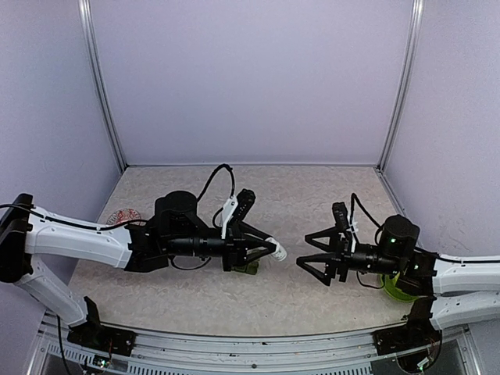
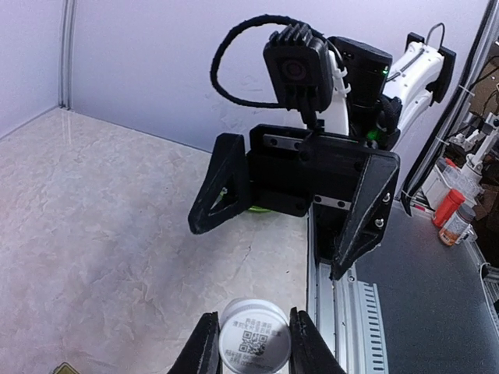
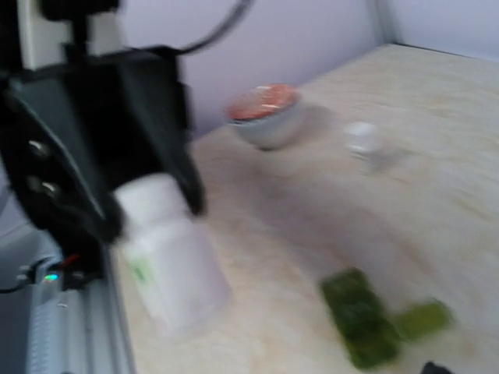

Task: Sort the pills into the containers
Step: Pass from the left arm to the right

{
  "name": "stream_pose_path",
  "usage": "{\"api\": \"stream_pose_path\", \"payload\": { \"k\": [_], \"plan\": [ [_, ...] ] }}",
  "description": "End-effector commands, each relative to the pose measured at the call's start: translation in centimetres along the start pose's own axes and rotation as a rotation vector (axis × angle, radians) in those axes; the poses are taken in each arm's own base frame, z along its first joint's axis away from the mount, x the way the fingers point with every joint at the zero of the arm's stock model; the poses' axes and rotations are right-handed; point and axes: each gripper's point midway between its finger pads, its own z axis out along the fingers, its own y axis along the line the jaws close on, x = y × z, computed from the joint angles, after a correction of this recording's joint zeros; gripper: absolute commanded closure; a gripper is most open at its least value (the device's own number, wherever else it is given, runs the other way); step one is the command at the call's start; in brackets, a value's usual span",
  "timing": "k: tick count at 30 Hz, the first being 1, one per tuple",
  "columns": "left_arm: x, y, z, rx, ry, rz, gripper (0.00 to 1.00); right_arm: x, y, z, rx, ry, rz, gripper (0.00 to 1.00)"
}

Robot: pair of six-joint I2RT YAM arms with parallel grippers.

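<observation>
My left gripper [image 1: 271, 250] is shut on a white pill bottle [image 1: 278, 252] and holds it off the table, pointing right. In the left wrist view the bottle's white cap with lettering sits between the fingers [image 2: 204, 349]. My right gripper [image 1: 305, 251] is open and empty, facing the bottle from a short gap away; it also shows in the left wrist view [image 2: 267, 249]. The blurred right wrist view shows the bottle [image 3: 168, 257] gripped by the left fingers [image 3: 175, 140]. A green packet [image 3: 362, 315] lies on the table below; it shows in the top view [image 1: 248, 268].
A bowl with red contents [image 1: 123, 216] stands at the left, also in the right wrist view [image 3: 263, 113]. A green bowl [image 1: 394, 287] sits under the right arm. A small white object [image 3: 364, 144] stands near the red bowl. Walls enclose the table.
</observation>
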Motion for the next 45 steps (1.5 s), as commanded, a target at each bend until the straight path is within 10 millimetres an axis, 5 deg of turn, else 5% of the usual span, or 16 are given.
{"api": "stream_pose_path", "payload": {
  "k": [1,11,22,39,45],
  "plan": [
    [-2.9,-2.9,-1.6,0.088,-0.140,0.078,0.88,-3.9,4.3,1.9,-0.190,-0.096,-0.038,0.06],
    [-3.8,-6.4,-5.1,0.183,-0.273,0.173,0.92,-4.8,8.4,4.3,-0.402,-0.094,-0.012,0.09],
    [-3.9,-6.1,-5.4,0.148,-0.297,0.173,0.91,-5.3,10.6,5.2,-0.513,-0.106,0.052,0.18],
    [-3.8,-5.8,-5.7,0.120,-0.304,0.169,0.91,-5.2,10.8,6.4,-0.532,-0.117,0.065,0.54],
    [-3.7,-5.8,-5.6,0.119,-0.302,0.168,0.91,-5.1,10.9,6.8,-0.542,-0.110,0.075,0.55]
  ]
}}
